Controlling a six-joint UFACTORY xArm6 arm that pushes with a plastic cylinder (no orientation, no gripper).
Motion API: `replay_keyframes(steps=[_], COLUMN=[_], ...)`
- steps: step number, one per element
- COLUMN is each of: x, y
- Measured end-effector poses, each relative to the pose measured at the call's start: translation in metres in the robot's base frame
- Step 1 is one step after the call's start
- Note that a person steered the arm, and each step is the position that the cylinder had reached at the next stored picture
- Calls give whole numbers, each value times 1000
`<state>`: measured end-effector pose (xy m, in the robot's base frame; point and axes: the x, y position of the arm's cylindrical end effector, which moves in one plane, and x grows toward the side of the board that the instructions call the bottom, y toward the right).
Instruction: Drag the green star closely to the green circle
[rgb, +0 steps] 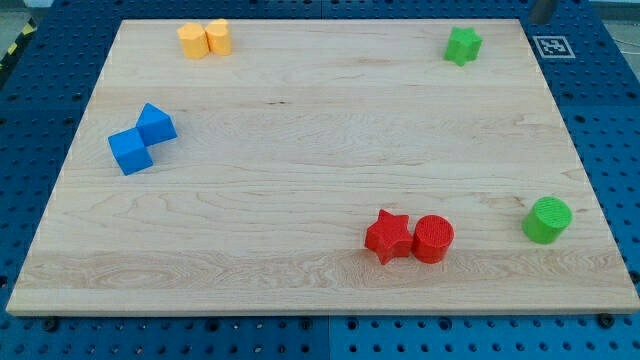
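Note:
The green star (462, 45) lies near the board's top right corner. The green circle (547, 219), a short cylinder, stands at the right edge, lower down, far from the star. A short grey piece of my rod shows at the view's top edge, and my tip (541, 21) is just beyond the board's top right corner. It is to the right of the green star and slightly above it, not touching it.
Two yellow blocks (204, 39) touch each other at the top left. Two blue blocks (142, 138) touch at the left. A red star (388, 236) and a red circle (433, 239) sit side by side at the bottom centre-right. A marker tag (552, 45) lies off the board's top right.

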<state>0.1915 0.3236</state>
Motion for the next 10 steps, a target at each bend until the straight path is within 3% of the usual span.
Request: replay_keyframes(steps=[3, 6, 10], x=[0, 0, 52], y=[-10, -95, -123])
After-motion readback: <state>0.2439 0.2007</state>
